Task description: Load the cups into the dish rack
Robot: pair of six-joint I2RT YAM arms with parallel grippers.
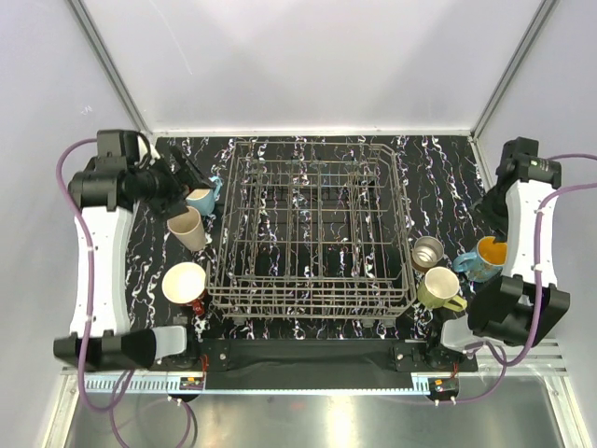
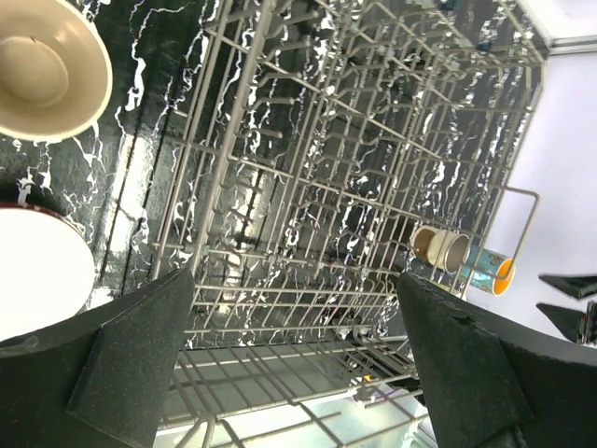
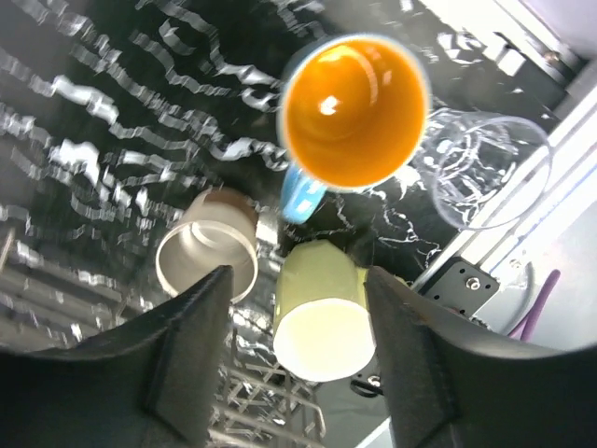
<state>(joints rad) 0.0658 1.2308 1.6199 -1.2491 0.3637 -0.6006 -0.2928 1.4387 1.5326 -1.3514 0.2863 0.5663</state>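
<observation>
The grey wire dish rack (image 1: 308, 229) stands mid-table with no cup in it. Left of it are a light blue mug (image 1: 201, 198), a cream cup (image 1: 187, 229) standing upright and a red mug (image 1: 185, 283). My left gripper (image 1: 193, 175) hangs open beside the blue mug, and in its wrist view the left gripper (image 2: 294, 277) has only rack wire between its fingers. Right of the rack stand a steel tumbler (image 1: 427, 252), a yellow-green mug (image 3: 322, 313), a blue mug with an orange inside (image 3: 354, 110) and a clear glass (image 3: 485, 168). My right gripper (image 3: 298, 273) is open, its fingers well above the table, around nothing.
The table is black with white marbling (image 1: 448, 177), and white walls close it in at the back and sides. A black bar (image 1: 308, 355) runs along the near edge between the arm bases. The rack's near wall stands close to that bar.
</observation>
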